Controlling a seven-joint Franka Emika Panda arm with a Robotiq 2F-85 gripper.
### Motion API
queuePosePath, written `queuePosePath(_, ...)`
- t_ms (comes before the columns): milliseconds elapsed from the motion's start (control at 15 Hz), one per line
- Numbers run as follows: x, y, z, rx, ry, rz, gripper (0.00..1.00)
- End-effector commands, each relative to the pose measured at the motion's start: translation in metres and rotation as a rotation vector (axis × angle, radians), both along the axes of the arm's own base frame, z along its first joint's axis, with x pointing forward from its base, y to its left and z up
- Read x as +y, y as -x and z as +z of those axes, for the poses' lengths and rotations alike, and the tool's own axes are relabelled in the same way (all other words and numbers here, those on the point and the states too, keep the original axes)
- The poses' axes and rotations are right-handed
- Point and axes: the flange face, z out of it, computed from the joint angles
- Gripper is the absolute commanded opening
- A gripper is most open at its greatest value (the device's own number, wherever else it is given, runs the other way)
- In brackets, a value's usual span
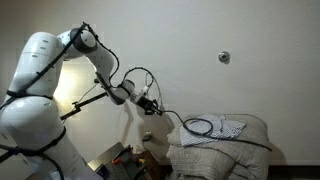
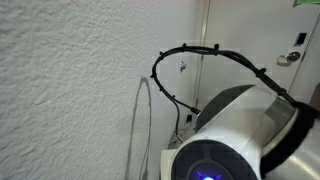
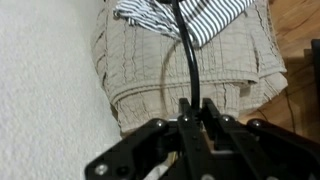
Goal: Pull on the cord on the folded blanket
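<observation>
The folded blanket point(image 1: 225, 145) is a bulky beige pile at the right, with a paler striped patch point(image 1: 228, 126) on top. The thin black cord point(image 1: 197, 126) lies looped on that patch and runs loosely off its left side to my gripper point(image 1: 157, 109), which hangs in the air left of the blanket. In the wrist view the gripper point(image 3: 192, 112) is shut on the cord point(image 3: 186, 50), which stretches up over the blanket point(image 3: 170, 65) to the striped patch point(image 3: 205, 15). The other exterior view shows neither cord nor blanket.
A white wall stands behind the scene, with a small round fixture point(image 1: 224, 57). Clutter lies on the floor point(image 1: 130, 160) below the gripper. Wooden floor point(image 3: 298, 40) shows right of the blanket. One exterior view shows only the robot's wrist point(image 2: 235, 135), its arm cable point(image 2: 190, 55) and a door.
</observation>
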Motion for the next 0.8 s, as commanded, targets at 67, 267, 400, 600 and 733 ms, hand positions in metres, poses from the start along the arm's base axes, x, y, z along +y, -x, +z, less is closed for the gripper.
queuePosePath(67,-0.032,-0.005,0.009,-0.190,0.130,-0.104,0.10)
queuePosePath(267,-0.059,-0.007,0.001,-0.283,0.200,-0.202,0.10)
queuePosePath(400,-0.079,-0.008,-0.008,-0.346,0.247,-0.273,0.10)
queuePosePath(600,-0.104,-0.004,-0.015,-0.428,0.323,-0.383,0.10)
queuePosePath(733,-0.115,-0.002,-0.018,-0.462,0.358,-0.434,0.10)
